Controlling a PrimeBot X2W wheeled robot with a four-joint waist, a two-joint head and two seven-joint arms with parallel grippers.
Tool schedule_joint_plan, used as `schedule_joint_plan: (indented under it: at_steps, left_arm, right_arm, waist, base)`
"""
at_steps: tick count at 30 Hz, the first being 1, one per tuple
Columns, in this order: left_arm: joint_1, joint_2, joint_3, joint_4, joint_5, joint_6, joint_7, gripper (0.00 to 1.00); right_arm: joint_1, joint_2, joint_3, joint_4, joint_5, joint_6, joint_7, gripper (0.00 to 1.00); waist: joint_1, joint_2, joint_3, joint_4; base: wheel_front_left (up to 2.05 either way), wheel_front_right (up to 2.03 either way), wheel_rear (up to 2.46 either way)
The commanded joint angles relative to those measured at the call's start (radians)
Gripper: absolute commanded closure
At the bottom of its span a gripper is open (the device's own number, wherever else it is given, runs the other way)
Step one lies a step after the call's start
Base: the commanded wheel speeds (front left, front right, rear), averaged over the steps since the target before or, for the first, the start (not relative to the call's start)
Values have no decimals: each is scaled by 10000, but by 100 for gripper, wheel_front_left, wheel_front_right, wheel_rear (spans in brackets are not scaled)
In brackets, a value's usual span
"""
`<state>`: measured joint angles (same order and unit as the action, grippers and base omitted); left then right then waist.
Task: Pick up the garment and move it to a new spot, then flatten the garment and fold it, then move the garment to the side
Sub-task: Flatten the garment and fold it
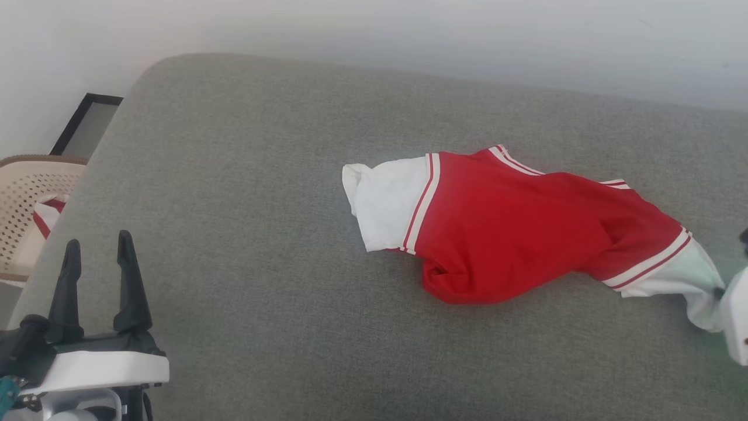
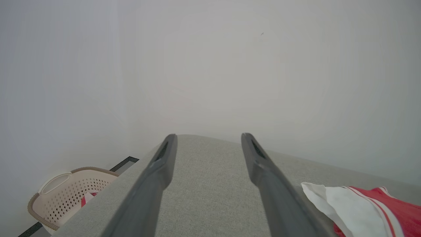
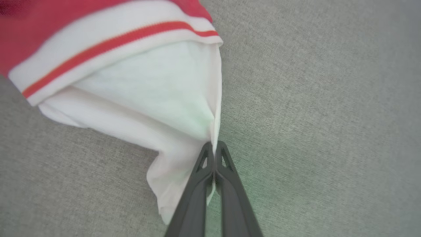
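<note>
The garment (image 1: 514, 228), a red T-shirt with white sleeves and striped trim, lies stretched across the grey cushion (image 1: 263, 175). Its right white sleeve (image 3: 148, 108) is pinched between the fingers of my right gripper (image 3: 214, 148), which is shut on the cloth at the sleeve's edge. In the head view that gripper (image 1: 720, 290) sits at the far right edge, mostly cut off. My left gripper (image 1: 98, 245) stands open at the lower left, well away from the shirt, with nothing between its fingers (image 2: 158, 177). The shirt's left sleeve (image 2: 342, 204) lies to the right of those fingers.
A beige perforated basket (image 1: 23, 204) stands on the floor left of the cushion, with a red-and-white cloth scrap (image 1: 45, 215) inside. A white wall (image 1: 409, 35) runs behind the cushion. A dark-framed panel (image 1: 87, 123) leans at the wall's foot.
</note>
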<state>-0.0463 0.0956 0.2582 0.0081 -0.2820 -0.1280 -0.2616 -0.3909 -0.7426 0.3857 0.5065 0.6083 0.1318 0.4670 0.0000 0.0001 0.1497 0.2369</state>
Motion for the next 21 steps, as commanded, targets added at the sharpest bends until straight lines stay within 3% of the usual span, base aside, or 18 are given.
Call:
schedule_joint_plan:
  at_steps: [1, 2, 6, 11, 21]
  left_arm:
    - [-118, 48, -15, 48, -42, -27, -45, 0]
    - [-103, 80, -49, 78, -54, -27, -45, 0]
    - [-59, 208, -138, 165, -84, -26, -45, 0]
    - [53, 525, -332, 226, -223, -27, -45, 0]
    - [27, 1872, -1200, 305, -844, -26, 418, 0]
  right_arm:
    - [64, 108, -59, 106, -153, -22, -82, 38]
    - [51, 274, -80, 206, -199, -22, -89, 0]
    - [-103, 722, -21, 447, -388, -14, -111, 0]
    - [-255, 743, -124, 296, -513, -15, -357, 0]
    - [-8, 1294, -1122, -1162, -1301, -16, -1620, 0]
  waist:
    - [0, -1, -7, -21]
    - [0, -1, -20, -48]
    - [0, -1, -94, -165]
    - [0, -1, -233, -441]
    - [0, -1, -514, -1408]
  base:
    - [0, 0, 0]
    - [0, 0, 0]
    - [0, 0, 0]
    - [0, 0, 0]
    - [0, 0, 0]
